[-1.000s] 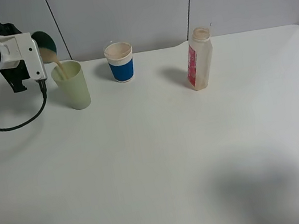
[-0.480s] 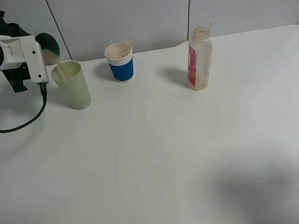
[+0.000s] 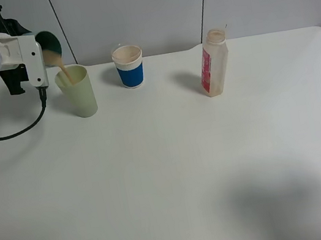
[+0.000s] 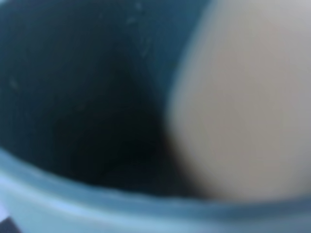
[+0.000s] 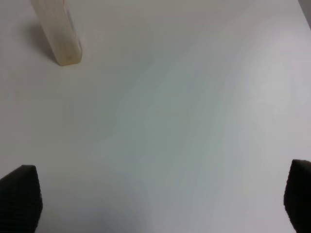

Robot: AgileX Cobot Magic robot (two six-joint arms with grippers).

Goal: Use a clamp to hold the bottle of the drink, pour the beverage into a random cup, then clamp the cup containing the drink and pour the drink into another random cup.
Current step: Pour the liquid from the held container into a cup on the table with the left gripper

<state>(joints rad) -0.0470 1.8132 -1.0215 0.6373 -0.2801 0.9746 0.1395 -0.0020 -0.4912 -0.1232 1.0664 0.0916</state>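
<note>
My left gripper (image 3: 41, 51) is shut on a dark teal cup (image 3: 49, 44), held tipped at the far left. A beige stream (image 3: 63, 72) runs from it into a pale green cup (image 3: 78, 91) standing just below. The left wrist view is filled by the teal cup's inside (image 4: 82, 97) and the beige drink (image 4: 243, 107). A white cup with a blue band (image 3: 129, 66) stands at the back centre. The drink bottle (image 3: 214, 63), nearly empty with a red label, stands upright to the right and shows in the right wrist view (image 5: 57, 34). My right gripper (image 5: 159, 196) is open and empty, out of the high view.
A black cable (image 3: 8, 135) loops on the white table (image 3: 176, 173) below the left arm. A grey panelled wall (image 3: 140, 5) runs along the table's back edge.
The left gripper with the teal cup has risen slightly and tipped a little more. The beige stream keeps running into the green cup.
</note>
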